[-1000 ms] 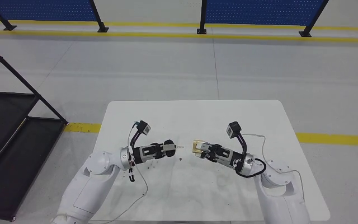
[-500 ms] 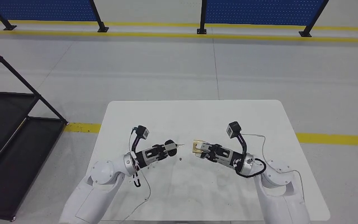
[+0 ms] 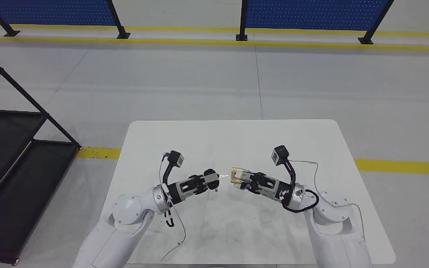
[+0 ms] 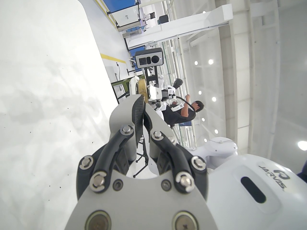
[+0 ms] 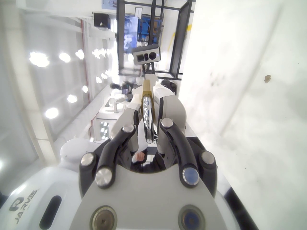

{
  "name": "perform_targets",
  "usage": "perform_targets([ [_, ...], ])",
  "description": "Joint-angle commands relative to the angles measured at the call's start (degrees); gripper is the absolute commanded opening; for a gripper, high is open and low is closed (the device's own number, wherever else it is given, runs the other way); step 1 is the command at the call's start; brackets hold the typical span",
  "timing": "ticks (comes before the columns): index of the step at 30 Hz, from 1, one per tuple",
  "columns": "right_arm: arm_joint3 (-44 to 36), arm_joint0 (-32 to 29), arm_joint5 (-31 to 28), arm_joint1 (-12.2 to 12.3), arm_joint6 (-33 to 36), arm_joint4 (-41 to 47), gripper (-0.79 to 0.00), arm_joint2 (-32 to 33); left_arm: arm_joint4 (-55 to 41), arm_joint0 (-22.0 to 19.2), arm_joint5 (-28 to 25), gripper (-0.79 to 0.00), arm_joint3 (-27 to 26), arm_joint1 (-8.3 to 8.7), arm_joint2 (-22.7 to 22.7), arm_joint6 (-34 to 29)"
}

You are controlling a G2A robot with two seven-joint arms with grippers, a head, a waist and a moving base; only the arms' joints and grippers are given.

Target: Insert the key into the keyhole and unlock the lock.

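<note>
A brass padlock (image 3: 235,175) with a silver shackle (image 5: 146,116) is held above the middle of the white table (image 3: 301,141); my right gripper (image 3: 244,179) is shut on it. In the right wrist view the brass body (image 5: 145,91) sticks out past the gripper (image 5: 146,104). My left gripper (image 3: 212,178) faces it from a short gap away and is shut, with a thin key tip (image 3: 216,175) poking out toward the lock. The left wrist view has the fingers (image 4: 134,111) pressed together, the key hidden between them and the padlock (image 4: 141,88) just beyond.
A black metal rack (image 3: 27,154) stands on the floor left of the table. Blue barrier panels (image 3: 308,13) line the far side of the room. A small dark speck (image 5: 266,78) lies on the tabletop under the grippers.
My left arm has moved to the right, bringing its shut gripper closer to the padlock. The right arm and the padlock have stayed where they were.
</note>
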Motion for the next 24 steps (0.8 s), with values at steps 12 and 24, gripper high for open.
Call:
perform_targets([
  [12, 0.0, 0.0, 0.0, 0.0, 0.0, 0.0, -0.785, 0.0, 1.11, -1.31, 1.57, -0.785, -0.03, 0.03, 1.05, 0.2],
  [24, 0.0, 0.0, 0.0, 0.0, 0.0, 0.0, -0.785, 0.0, 2.11, -1.54, 2.26, -0.785, -0.87, 0.09, 1.52, 1.26],
])
